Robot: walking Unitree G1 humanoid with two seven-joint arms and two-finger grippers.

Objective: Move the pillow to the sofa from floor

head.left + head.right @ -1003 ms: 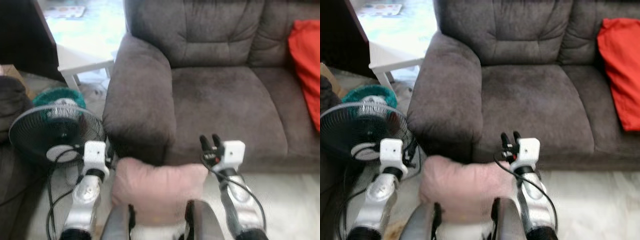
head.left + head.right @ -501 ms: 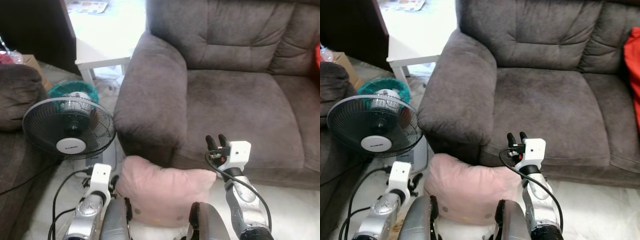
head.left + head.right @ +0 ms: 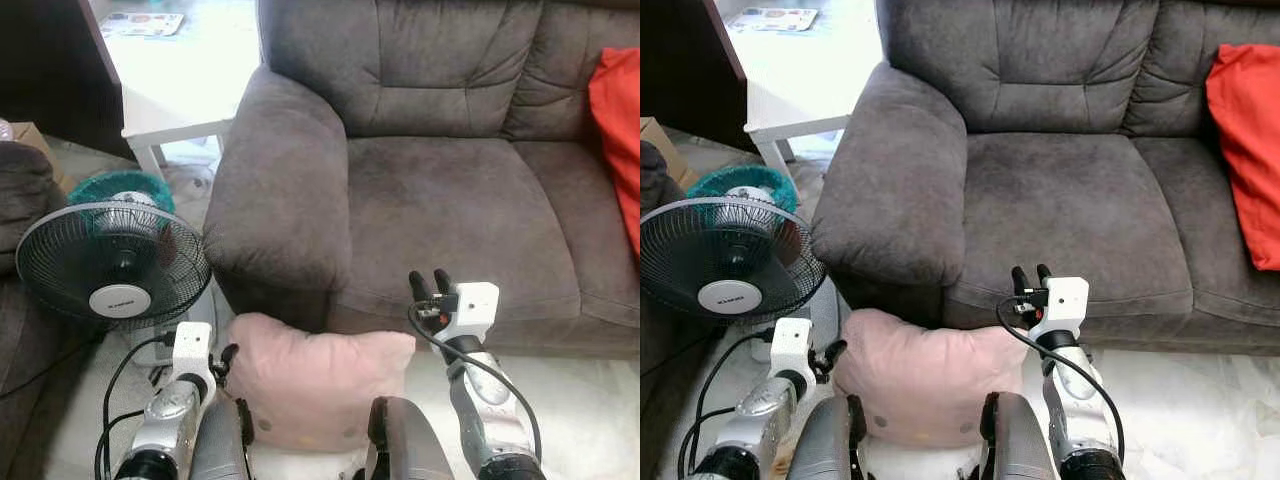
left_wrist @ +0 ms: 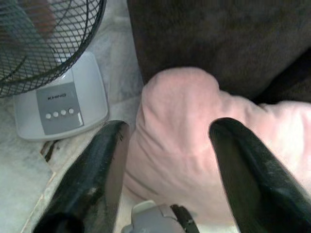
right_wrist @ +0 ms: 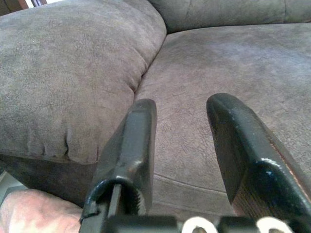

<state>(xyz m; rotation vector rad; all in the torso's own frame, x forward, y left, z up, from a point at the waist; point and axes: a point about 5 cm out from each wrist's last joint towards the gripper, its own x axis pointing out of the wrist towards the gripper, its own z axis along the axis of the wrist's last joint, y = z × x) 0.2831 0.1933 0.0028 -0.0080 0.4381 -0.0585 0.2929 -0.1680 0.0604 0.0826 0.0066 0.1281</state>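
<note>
A pale pink pillow (image 3: 315, 385) lies on the floor, leaning against the front of the grey sofa (image 3: 450, 190) below its left armrest. My left gripper (image 3: 226, 356) is low at the pillow's left edge. In the left wrist view this gripper (image 4: 167, 145) is open, its two black fingers (image 4: 104, 160) spread either side of the pillow's (image 4: 184, 111) upper corner. My right gripper (image 3: 427, 283) is open and raised above the pillow's right corner, in front of the seat edge. It (image 5: 180, 121) points at the seat cushion and holds nothing.
A black standing fan (image 3: 112, 265) with a grey base (image 4: 63, 104) and cables is on the floor just left of the pillow. A red cushion (image 3: 620, 130) rests at the sofa's right end. A white table (image 3: 170, 100) stands behind the armrest.
The camera swung left, then back right. My left gripper has dropped lower beside the pillow's left edge. The right gripper has moved a little lower and the pillow keeps its place.
</note>
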